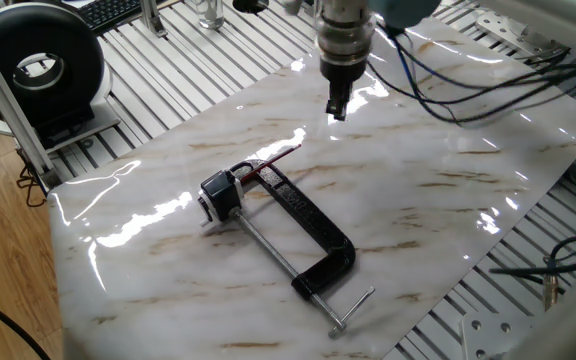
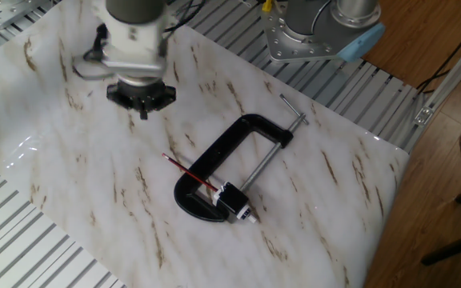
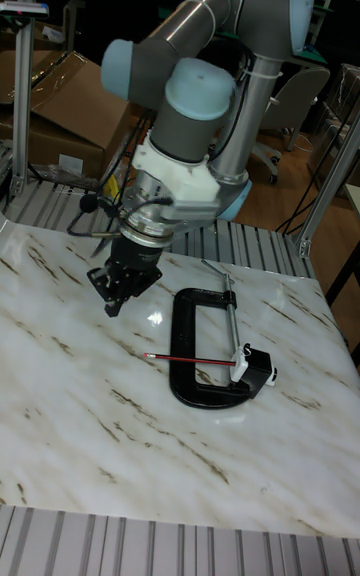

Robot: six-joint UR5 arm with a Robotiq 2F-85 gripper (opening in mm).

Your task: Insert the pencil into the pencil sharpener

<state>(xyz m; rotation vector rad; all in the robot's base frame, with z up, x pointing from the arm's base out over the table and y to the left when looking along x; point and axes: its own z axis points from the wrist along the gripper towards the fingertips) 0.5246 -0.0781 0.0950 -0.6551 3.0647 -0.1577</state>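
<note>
The pencil point(image 1: 273, 163) point(image 2: 189, 171) point(image 3: 190, 360), a thin red stick, rests across the curved end of the black clamp. One end meets the pencil sharpener point(image 1: 218, 193) point(image 2: 232, 200) point(image 3: 256, 366), a small black block with a pale face on the marble board. My gripper point(image 1: 336, 110) point(image 2: 142, 112) point(image 3: 112, 308) hangs above the board, well away from the pencil's free end. Its fingers point down, look pressed together and hold nothing.
A large black C-clamp point(image 1: 308, 225) point(image 2: 214, 152) point(image 3: 185, 336) with a silver threaded rod lies mid-board beside the sharpener. A round black device point(image 1: 38, 65) stands off the board at one corner. Cables point(image 1: 468, 95) trail behind the arm. Slatted metal surrounds the board.
</note>
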